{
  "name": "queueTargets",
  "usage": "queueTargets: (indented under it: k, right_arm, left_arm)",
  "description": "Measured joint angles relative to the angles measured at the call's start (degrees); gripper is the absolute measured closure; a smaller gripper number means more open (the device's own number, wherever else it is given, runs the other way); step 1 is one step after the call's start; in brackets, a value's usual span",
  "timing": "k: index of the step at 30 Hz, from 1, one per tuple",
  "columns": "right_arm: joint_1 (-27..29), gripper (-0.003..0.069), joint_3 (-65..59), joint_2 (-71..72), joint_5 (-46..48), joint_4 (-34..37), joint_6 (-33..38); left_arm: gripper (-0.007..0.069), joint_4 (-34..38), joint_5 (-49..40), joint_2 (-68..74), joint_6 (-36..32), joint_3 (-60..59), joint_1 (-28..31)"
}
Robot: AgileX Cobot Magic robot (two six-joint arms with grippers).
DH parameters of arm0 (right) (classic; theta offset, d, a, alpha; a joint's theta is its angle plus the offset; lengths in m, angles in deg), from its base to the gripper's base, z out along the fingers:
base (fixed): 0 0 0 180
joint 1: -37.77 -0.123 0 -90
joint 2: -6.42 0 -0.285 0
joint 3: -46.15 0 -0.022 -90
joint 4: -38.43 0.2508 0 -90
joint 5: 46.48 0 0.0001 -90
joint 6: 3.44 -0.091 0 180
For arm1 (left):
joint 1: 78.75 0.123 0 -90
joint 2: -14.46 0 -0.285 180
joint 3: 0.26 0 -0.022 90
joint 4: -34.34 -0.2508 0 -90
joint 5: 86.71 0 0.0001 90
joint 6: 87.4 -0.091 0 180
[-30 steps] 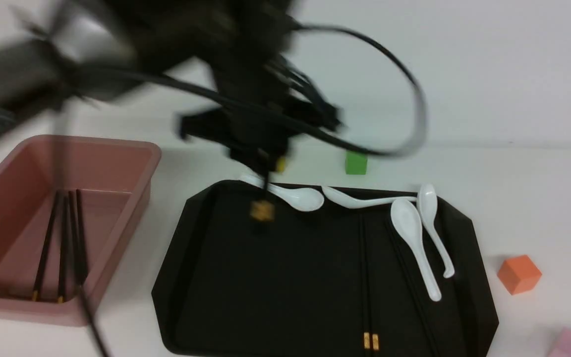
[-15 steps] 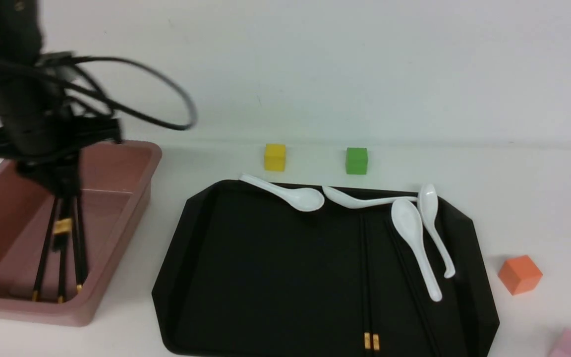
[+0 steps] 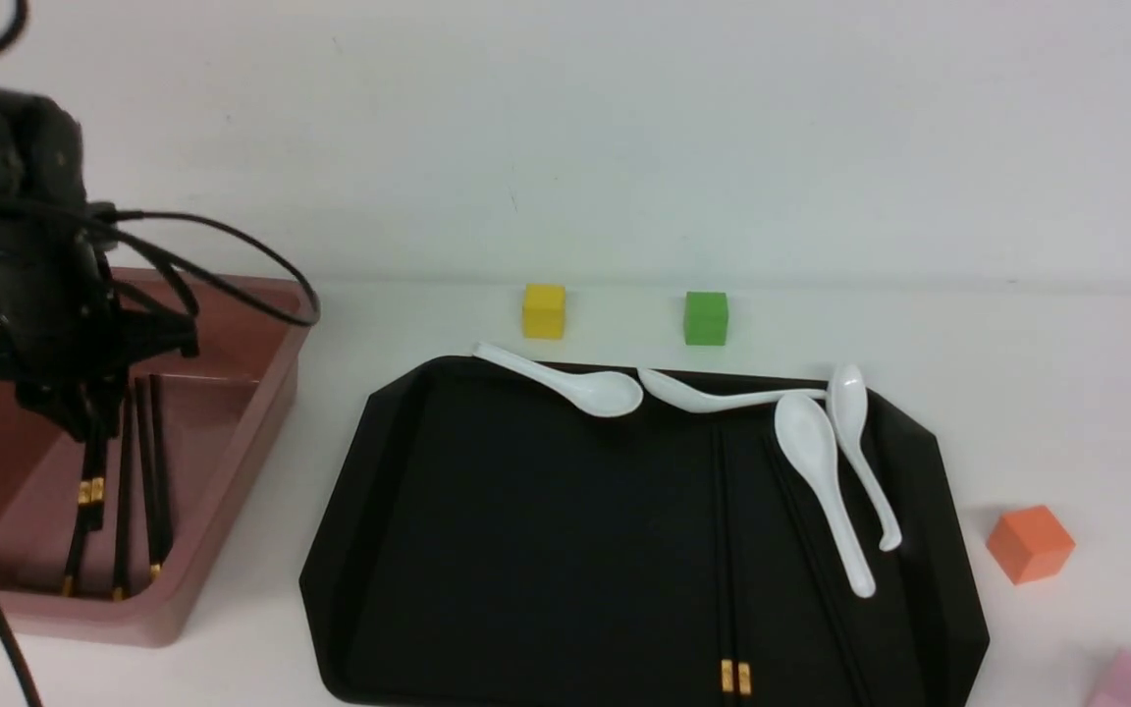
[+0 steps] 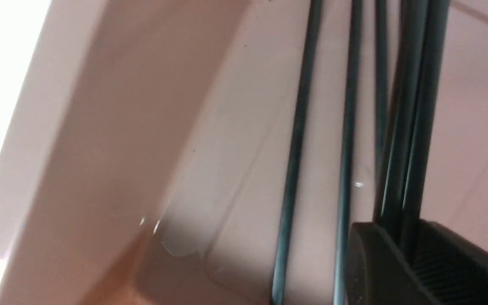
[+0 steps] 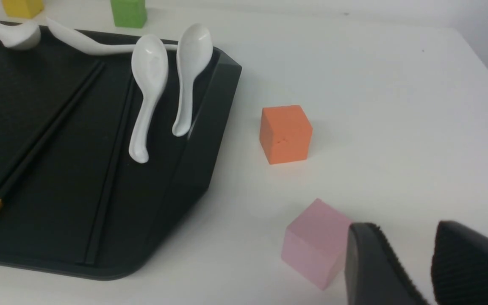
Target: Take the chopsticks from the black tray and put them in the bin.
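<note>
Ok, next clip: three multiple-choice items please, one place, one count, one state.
1. Where is the orange cube? A on the tray; B in the right hand; C on the table, right of the tray.
2. How many white spoons? A two; B four; C six.
3. The right hand is: A open, empty; B shut on a spoon; C shut on a cube.
1 C: it sits on bare table beside the tray's right rim. 2 B: four lie along the tray's far and right sides. 3 A: nothing but table shows inside it.
</note>
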Motion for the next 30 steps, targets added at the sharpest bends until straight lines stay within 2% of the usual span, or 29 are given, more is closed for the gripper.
queueTargets:
  k: [2,7,12,15,18,21,23,26,30]
  right_arm:
    - [0.0,0.0419,0.0,0.0,0.0,0.0,0.0]
    - [0.0,0.0419,0.0,0.0,0.0,0.0,0.0]
    - [0.0,0.0419,0.0,0.0,0.0,0.0,0.0]
    - [0.0,0.0419,0.0,0.0,0.0,0.0,0.0]
    - [0.0,0.0419,0.0,0.0,0.0,0.0,0.0]
    - [0.0,0.0419,0.0,0.0,0.0,0.0,0.0]
    - [0.0,0.0419,0.0,0.0,0.0,0.0,0.0]
    - [0.0,0.0419,0.0,0.0,0.0,0.0,0.0]
    - [0.0,0.0419,0.0,0.0,0.0,0.0,0.0]
  left_arm:
    - [0.0466,-0.1,0.7,0.4,0.0,0.0,0.0]
    - [0.0339,-0.4,1.4,0.8,0.0,0.3,0.0]
    - [0.0324,-0.4,-3.5,0.4,0.0,4.6,0.0]
    - [0.0393,-0.4,-10.0,-0.4,0.0,9.8,0.0]
    - [0.0508,0.5,-11.7,-1.8,0.0,14.3,0.0]
    - [0.063,4.9,-12.1,-5.0,-1.8,15.6,0.0]
    - [0.0637,8.4,-12.4,-7.3,-3.6,15.6,0.0]
    - [0.0637,18.3,-13.2,-12.5,-9.1,15.6,0.0]
    - [0.0637,25.6,-13.4,-17.9,-13.2,14.8,0.0]
